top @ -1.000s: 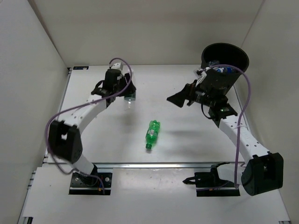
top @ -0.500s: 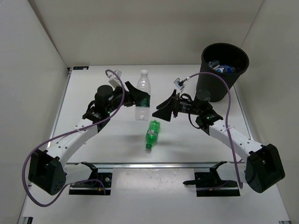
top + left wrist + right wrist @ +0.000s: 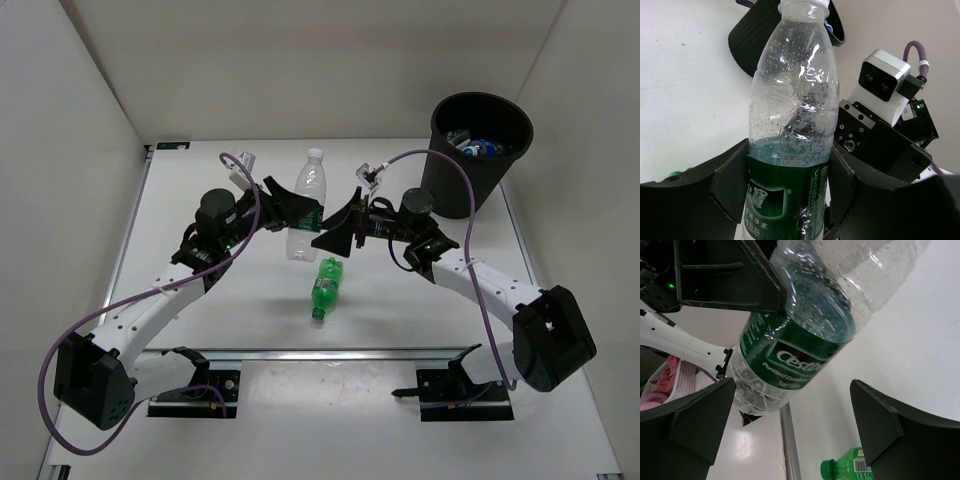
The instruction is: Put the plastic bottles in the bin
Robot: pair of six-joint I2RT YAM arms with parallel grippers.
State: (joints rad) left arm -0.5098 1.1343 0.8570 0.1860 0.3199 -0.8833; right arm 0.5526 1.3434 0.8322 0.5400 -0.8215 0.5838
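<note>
My left gripper [image 3: 296,213] is shut on a clear bottle with a dark green label and white cap [image 3: 307,205], holding it upright above the table's middle. In the left wrist view both fingers [image 3: 732,185] press on the bottle's label [image 3: 785,195]. My right gripper [image 3: 332,237] is open, right next to the bottle's lower part. In the right wrist view the bottle [image 3: 805,335] is ahead of the spread fingers [image 3: 697,417], apart from them. A translucent green bottle [image 3: 325,286] lies on the table below both grippers. The black bin [image 3: 480,150] stands at the back right.
The bin holds other bottles, one with a blue label [image 3: 472,143]. White walls close in the table on the left, back and right. An aluminium rail [image 3: 330,352] runs along the near edge. The right arm's wrist camera [image 3: 885,80] is close to the right of the held bottle.
My left gripper has lifted the green-label bottle and moved it a little to the right. My right arm has swung left from the bin, jaws open, up to the bottle.
</note>
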